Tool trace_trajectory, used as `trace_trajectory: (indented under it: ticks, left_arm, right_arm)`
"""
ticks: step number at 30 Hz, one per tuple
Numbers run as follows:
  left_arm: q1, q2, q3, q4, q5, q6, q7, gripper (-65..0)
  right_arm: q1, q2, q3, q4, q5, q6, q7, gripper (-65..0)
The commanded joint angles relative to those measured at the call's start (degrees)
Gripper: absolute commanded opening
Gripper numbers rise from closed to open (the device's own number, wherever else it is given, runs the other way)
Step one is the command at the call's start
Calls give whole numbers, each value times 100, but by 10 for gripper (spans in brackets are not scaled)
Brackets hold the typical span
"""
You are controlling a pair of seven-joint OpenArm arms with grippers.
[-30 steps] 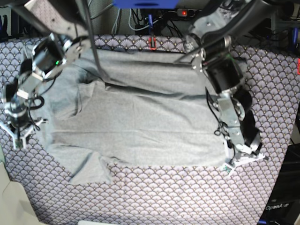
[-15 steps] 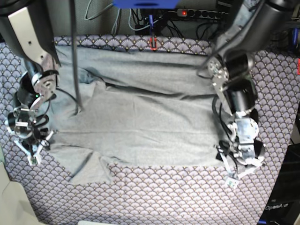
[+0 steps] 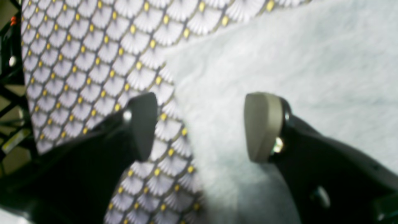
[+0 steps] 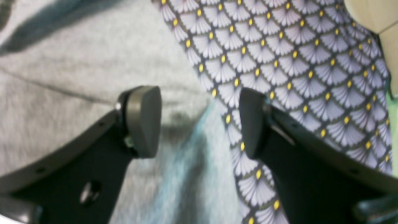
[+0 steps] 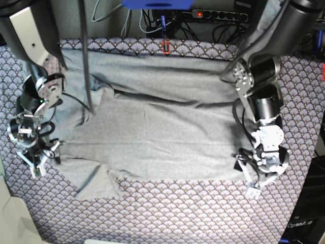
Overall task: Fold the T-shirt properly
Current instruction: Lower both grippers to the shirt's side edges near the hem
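Observation:
The light grey T-shirt [image 5: 152, 127] lies spread flat across the patterned tablecloth [image 5: 177, 213], with one sleeve [image 5: 99, 185] sticking out at the near left. My left gripper [image 5: 247, 178] sits low at the shirt's near right corner. In the left wrist view it [image 3: 199, 124] is open, straddling the shirt's edge [image 3: 217, 102] without pinching it. My right gripper [image 5: 44, 158] is at the shirt's left edge. It [image 4: 197, 121] is open too, with grey cloth [image 4: 77, 77] under one finger and tablecloth [image 4: 295, 62] under the other.
A red clip [image 5: 165, 47] sits at the table's far edge, with a power strip [image 5: 203, 13] and cables behind it. A pale object [image 5: 10, 218] lies off the near left corner. Both arms' upper links reach in from the back.
Both grippers have opened, the right one going from shut to wide and coming down empty to the shirt's left edge. The right arm has shifted only a little, staying by the left edge.

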Motion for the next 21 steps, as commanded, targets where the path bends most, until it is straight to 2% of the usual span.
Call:
trace_trajectory:
  ticks: [1,4,9,12,18,21]
  left_arm:
    - [-160,-60,2,123,-3,40,-41,-221]
    - [-124,-60,2,185,-3,40,-32,-221]
    - [210,-104,2,774,-3,4,-23,-221]
    - [359,-104,2,1055,-3,-13,-23,-221]
    - [649,-104,2,1583,243,-31,-23,-221]
    - [719,-104,2,1653,331,-31,-32,-221]
  right_arm:
    - [146,95,1,63,90,-23,211,-242]
    - [111,95,10,63,116,-23,220,-243]
    - [-136,218,-25,46,793,-23,211,-243]
    - [-127,271,-16,-359,811,-23,211,-244]
    - [-100,755,-25,-1335,819,-23,246,-247]
    - [-92,790,-34,-1440,819,-23,246,-252]
